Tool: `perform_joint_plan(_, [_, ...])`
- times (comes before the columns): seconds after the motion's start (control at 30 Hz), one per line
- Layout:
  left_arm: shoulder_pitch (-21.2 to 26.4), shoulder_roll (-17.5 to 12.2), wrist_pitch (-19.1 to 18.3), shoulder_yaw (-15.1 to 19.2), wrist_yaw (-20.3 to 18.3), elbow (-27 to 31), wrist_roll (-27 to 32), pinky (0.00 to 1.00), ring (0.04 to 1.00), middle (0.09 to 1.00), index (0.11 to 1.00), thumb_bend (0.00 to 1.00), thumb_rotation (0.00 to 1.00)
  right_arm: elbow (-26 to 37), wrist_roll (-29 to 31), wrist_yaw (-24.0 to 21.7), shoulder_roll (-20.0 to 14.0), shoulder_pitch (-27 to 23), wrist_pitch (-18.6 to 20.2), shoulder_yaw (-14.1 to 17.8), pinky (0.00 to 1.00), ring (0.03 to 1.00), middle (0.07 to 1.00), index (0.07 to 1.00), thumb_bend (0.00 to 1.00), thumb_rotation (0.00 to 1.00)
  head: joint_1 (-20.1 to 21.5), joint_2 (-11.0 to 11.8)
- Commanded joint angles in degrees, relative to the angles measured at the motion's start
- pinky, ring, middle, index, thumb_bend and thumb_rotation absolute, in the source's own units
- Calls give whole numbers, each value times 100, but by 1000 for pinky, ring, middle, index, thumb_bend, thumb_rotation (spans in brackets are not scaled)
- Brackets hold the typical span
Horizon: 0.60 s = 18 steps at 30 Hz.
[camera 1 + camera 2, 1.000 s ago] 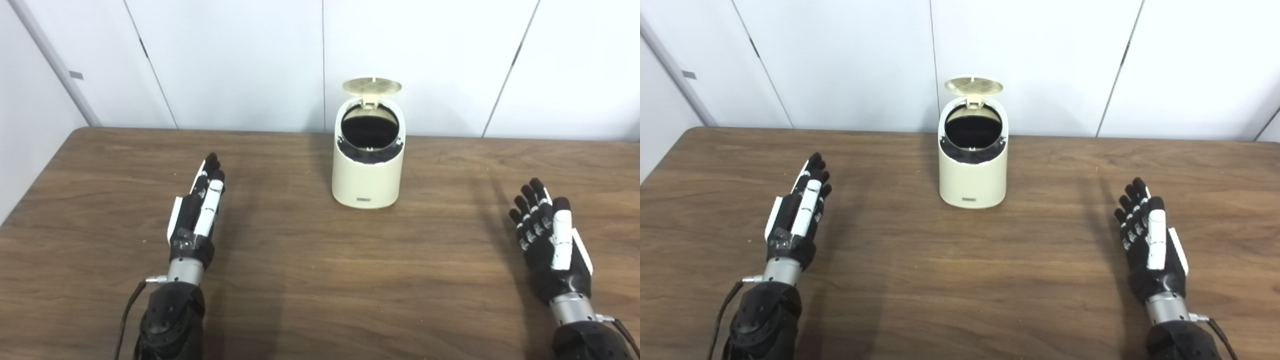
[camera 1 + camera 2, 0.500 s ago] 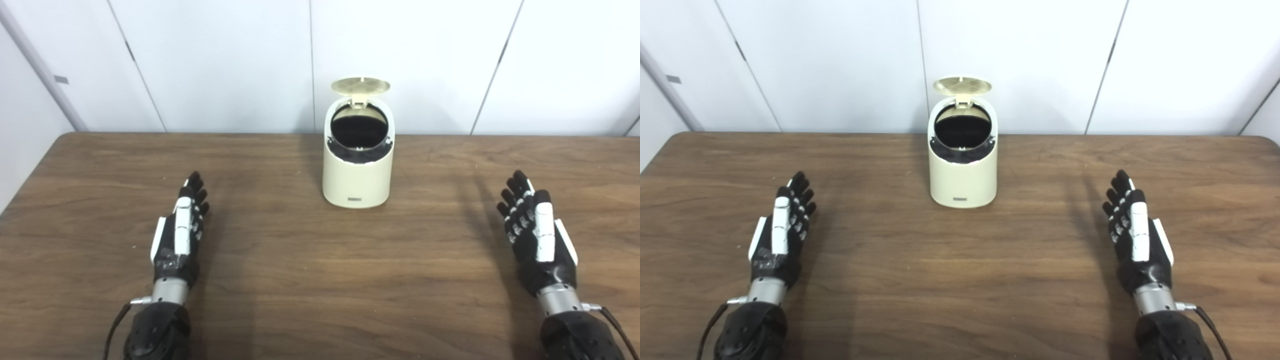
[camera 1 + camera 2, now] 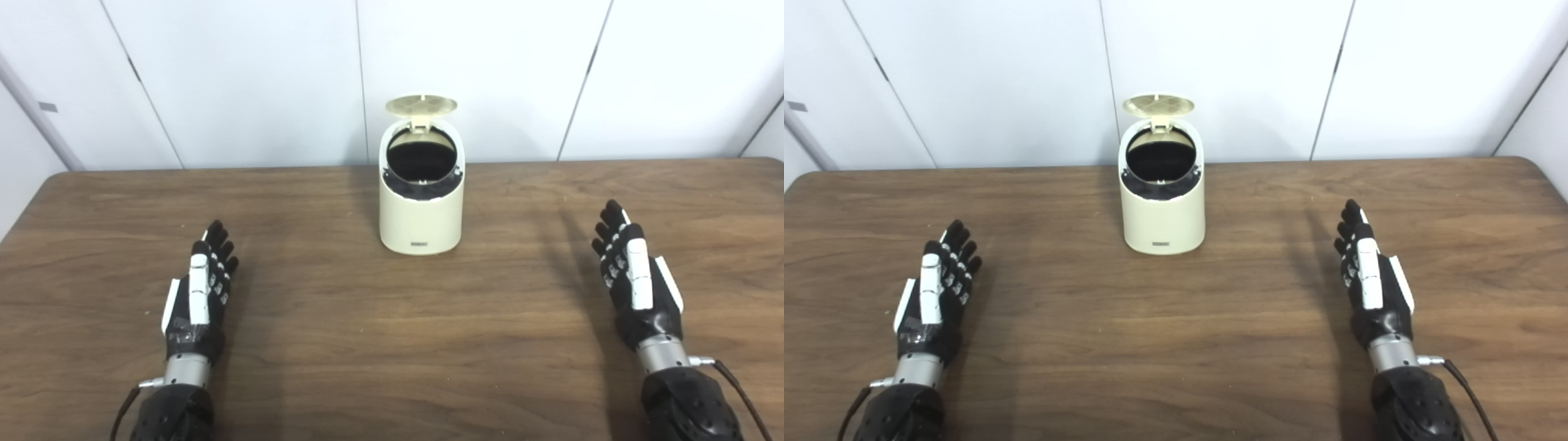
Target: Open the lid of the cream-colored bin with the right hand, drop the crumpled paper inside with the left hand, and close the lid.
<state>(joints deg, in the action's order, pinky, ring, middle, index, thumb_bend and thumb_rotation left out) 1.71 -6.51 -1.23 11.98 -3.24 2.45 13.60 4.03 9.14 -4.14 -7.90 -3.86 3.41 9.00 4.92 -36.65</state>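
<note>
So the bin (image 3: 421, 205) sat far center, lid (image 3: 421, 105) up, no paper visible. Left hand (image 3: 199, 291) and right hand (image 3: 637, 282) lay empty, fingers spread; closing the lid looked next.

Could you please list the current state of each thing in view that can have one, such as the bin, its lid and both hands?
Cream-colored bin: upright on the table, mouth uncovered, dark inside; contents cannot be made out.
Lid: open, hinged up at the back.
Left hand: open, holding nothing, apart from the bin.
Right hand: open, holding nothing, apart from the bin.
Crumpled paper: not visible on the table or in either hand.
</note>
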Motion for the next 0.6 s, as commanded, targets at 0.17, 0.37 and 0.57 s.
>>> perform_joint_plan(0.17, [130,-192,220,20,-133,-21,55,1000,1000,1000,1000,475,1000,3,-110,80,60,-202,-360,-30,1000,1000,1000,974,545,1000,91,51])
perform_joint_plan(0.37, [134,-232,303,28,-136,-115,22,1000,1000,1000,1000,482,1000,-125,-208,148,129,-211,-484,-61,1000,1000,1000,968,546,1000,166,160])
perform_joint_plan(0.57, [134,-239,308,23,-123,-157,11,1000,1000,1000,1000,473,1000,-182,-240,185,174,-179,-539,-84,1000,1000,1000,965,546,1000,158,339])
